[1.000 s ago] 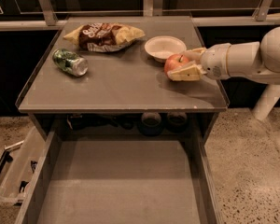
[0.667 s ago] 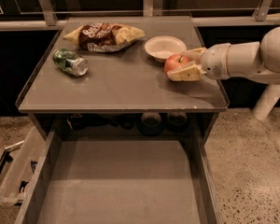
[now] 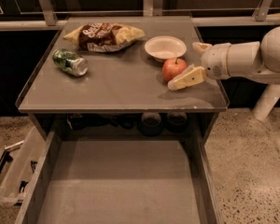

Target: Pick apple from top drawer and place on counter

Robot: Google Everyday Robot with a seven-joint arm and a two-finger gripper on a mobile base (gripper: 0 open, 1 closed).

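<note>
The apple [image 3: 173, 69], red with a short stem, rests upright on the grey counter [image 3: 116, 87], just in front of the white bowl. My gripper [image 3: 183, 64] comes in from the right and stands open right beside the apple. Its near fingertip [image 3: 182, 81] hovers a little above the counter at the apple's right side, and the far one [image 3: 200, 46] is behind and to the right, apart from the apple. The top drawer [image 3: 121, 181] is pulled out below the counter, and its grey floor is bare.
A white bowl [image 3: 165, 47], a chip bag [image 3: 102, 35] and a crushed green can [image 3: 71, 62] sit on the counter's back and left. A clear plastic bin [image 3: 16, 174] lies on the floor left of the drawer. My white arm [image 3: 252, 59] spans the right.
The fingers were closed around the apple. Now they have spread, leaving the apple standing free on the counter.
</note>
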